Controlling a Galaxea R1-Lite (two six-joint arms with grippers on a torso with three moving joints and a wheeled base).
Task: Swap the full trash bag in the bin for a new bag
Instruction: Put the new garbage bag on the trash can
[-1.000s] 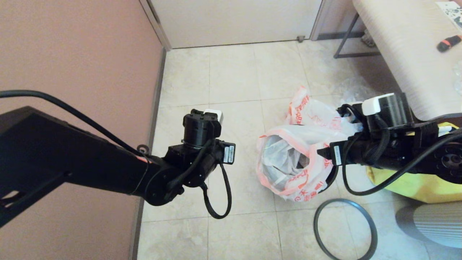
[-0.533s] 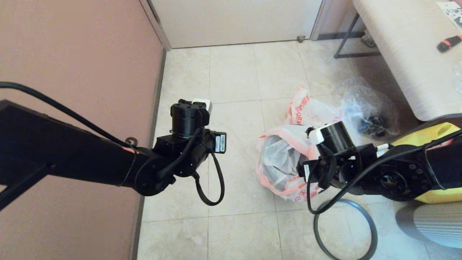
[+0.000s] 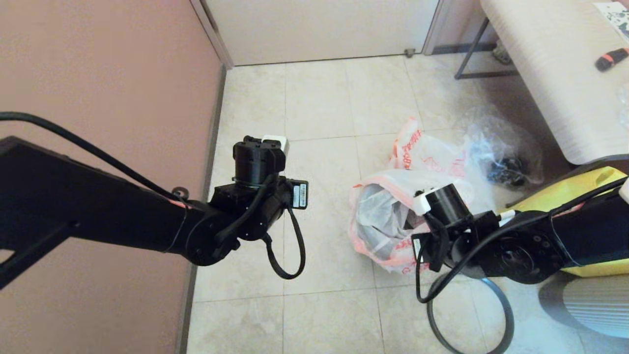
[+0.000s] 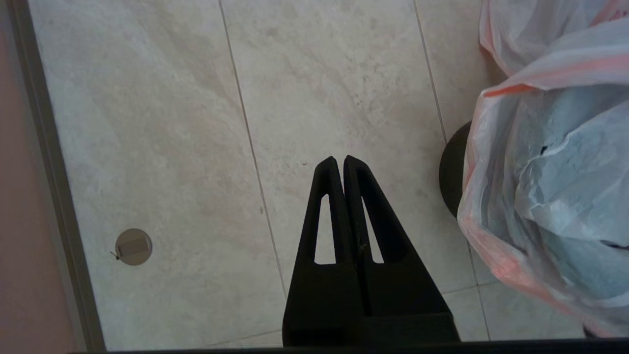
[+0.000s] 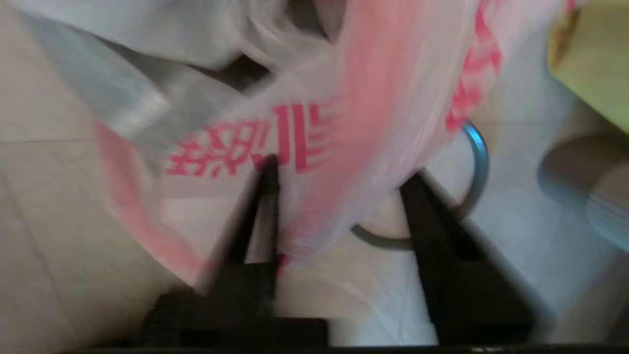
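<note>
The left gripper (image 4: pixel 339 164) hangs over bare floor tiles (image 3: pixel 314 103) near the pink wall (image 3: pixel 98 78), its fingers pressed together on nothing. To its right, the bin (image 4: pixel 449 177) stands on the floor, lined with the new bag (image 3: pixel 388 216). The right gripper (image 5: pixel 339 182) is at the bag's near rim, jaws apart with the plastic fold between them. The dark-grey hoop (image 3: pixel 501 305) lies beside it; behind, the full trash bag (image 3: pixel 430 152).

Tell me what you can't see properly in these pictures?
- Bin: left wrist view, only a dark sliver; the bag covers it.
- Hoop: head view, partly behind the right arm.
- Right tool: right wrist view, blurred by motion, grip unclear.
- Clear bag's contents: too dark.
</note>
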